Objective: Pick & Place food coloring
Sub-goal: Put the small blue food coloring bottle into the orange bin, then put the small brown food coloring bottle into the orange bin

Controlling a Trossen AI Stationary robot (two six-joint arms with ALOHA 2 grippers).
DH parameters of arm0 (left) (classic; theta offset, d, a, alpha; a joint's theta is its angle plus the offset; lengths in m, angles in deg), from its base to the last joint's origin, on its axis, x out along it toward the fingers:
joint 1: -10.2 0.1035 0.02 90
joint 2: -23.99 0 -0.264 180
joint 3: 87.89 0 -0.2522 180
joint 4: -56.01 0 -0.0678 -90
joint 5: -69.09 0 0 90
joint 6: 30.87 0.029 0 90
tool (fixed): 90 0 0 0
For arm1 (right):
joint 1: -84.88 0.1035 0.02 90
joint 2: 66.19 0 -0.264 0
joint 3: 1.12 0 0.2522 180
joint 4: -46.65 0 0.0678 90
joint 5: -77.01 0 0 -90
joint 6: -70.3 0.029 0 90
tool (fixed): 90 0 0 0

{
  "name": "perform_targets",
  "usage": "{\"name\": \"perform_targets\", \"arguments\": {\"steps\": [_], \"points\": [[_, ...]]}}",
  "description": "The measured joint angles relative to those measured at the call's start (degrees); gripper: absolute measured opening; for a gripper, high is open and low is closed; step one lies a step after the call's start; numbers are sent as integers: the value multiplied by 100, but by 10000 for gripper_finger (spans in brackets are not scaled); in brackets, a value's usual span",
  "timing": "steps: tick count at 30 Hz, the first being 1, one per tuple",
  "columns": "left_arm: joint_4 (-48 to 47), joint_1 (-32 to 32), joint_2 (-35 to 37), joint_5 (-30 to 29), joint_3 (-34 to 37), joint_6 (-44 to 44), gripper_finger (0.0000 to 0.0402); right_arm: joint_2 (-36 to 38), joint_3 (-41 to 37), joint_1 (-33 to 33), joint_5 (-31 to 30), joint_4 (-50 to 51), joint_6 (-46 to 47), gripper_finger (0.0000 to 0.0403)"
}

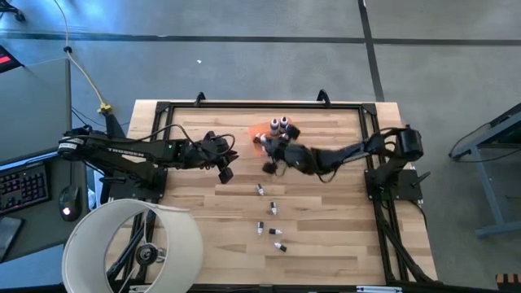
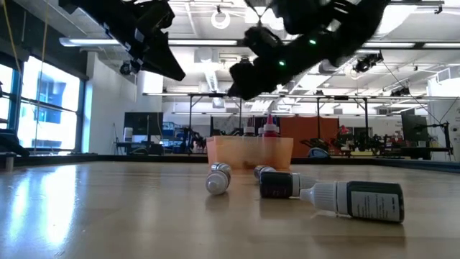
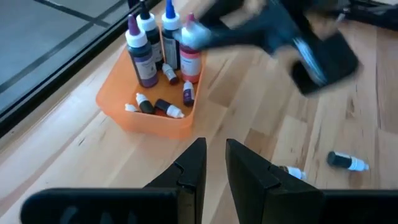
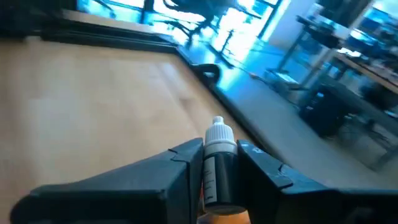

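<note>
Above wooden table [image 1: 326, 236], right pincer [image 4: 219, 163] clamps 1 bottle [image 4: 216, 163].

A pale wooden plank table [image 1: 195, 236] with a black metal frame carries a translucent orange rectangular plastic tray [image 3: 118, 106] near its far edge and several small white-capped dark bottles [image 1: 271, 220] lying scattered mid-table toward the near edge.

The left arm [image 1: 122, 151] has white letters along its side in the high view, on the left side of the picture. They look like "TROSSEN", but they are very small. A little bottle [image 2: 359, 199] lying at the lower right of the low view has a label with tiny print that is too small to read. No other words or numbers can be read.
</note>
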Motion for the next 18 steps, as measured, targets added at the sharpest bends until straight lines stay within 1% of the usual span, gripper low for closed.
{"name": "perform_targets", "arguments": {"steps": [2, 5, 7, 9, 12, 14, 18], "points": [[-112, 0, 0, 42, 0, 25, 60, -31, 425, -218, 133, 812, 20, 78], [-303, 0, -2, 88, 0, 30, 60, -348, 1070, -477, 488, 2187, 348, 76], [-529, 0, -2, 86, -2, 3, 60, -628, 1380, -603, 451, 2769, 454, 78], [-753, 0, -2, 86, 0, -176, 60, -796, 1645, -717, 436, 3011, 471, 84], [-925, 0, -103, 74, -7, -398, 60, -960, 1905, -863, 767, 3406, 353, 94], [-1081, 0, -133, 81, -2, -384, 60, -1007, 1951, -920, 765, 3548, 318, 101], [-1245, 0, -168, 78, -4, -379, 60, -895, 2089, -955, 677, 3450, 32, 115]]}}
